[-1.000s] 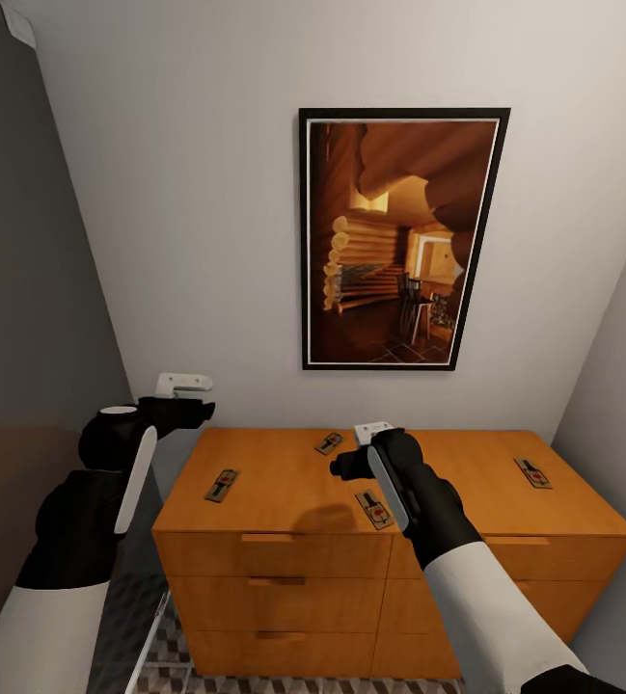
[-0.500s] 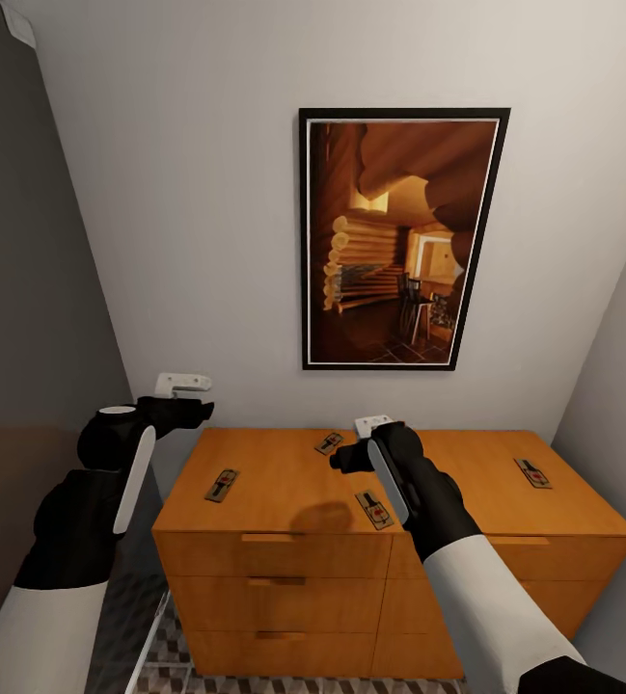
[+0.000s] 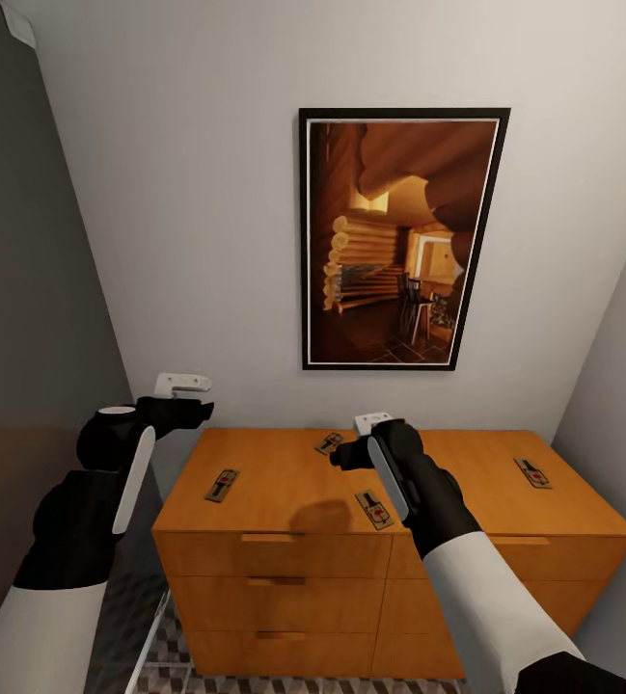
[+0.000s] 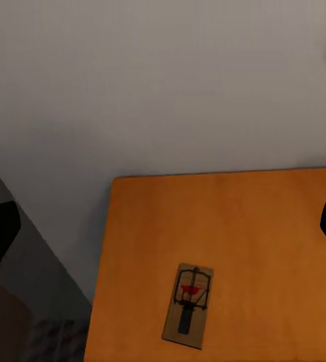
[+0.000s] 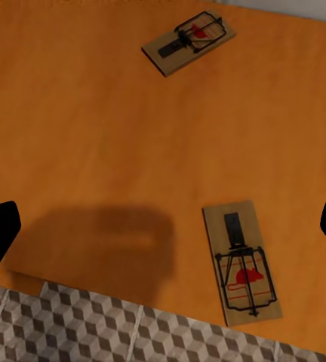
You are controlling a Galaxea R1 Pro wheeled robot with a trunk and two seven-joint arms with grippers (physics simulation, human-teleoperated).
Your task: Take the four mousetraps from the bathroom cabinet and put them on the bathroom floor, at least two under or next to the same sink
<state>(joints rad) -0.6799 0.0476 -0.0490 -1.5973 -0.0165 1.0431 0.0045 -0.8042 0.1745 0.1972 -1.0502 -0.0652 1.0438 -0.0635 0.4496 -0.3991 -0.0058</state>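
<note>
The orange-brown cabinet [image 3: 284, 472] stands against the wall with several mousetraps lying flat on its top: one at the left [image 3: 221, 485], one at the back [image 3: 329, 443], one near the front edge [image 3: 374, 509] and one at the far right [image 3: 533, 472]. My left gripper [image 3: 195, 411] hovers open just off the cabinet's left end; its wrist view looks down on the left mousetrap [image 4: 188, 305]. My right gripper [image 3: 340, 461] hangs open above the top's middle, empty, over the front mousetrap [image 5: 242, 264] and the back mousetrap [image 5: 189, 41]. Cube-patterned bathroom floor [image 5: 65, 328] lies below the cabinet front.
A framed picture [image 3: 401, 237] hangs on the white wall above the cabinet. A dark panel [image 3: 23, 289] closes in the left side, and a grey wall [image 3: 621, 386] the right. Drawer fronts with handles [image 3: 276, 581] face me.
My right arm has lifted slightly above the cabinet top. The left arm and the mousetraps have stayed in place.
</note>
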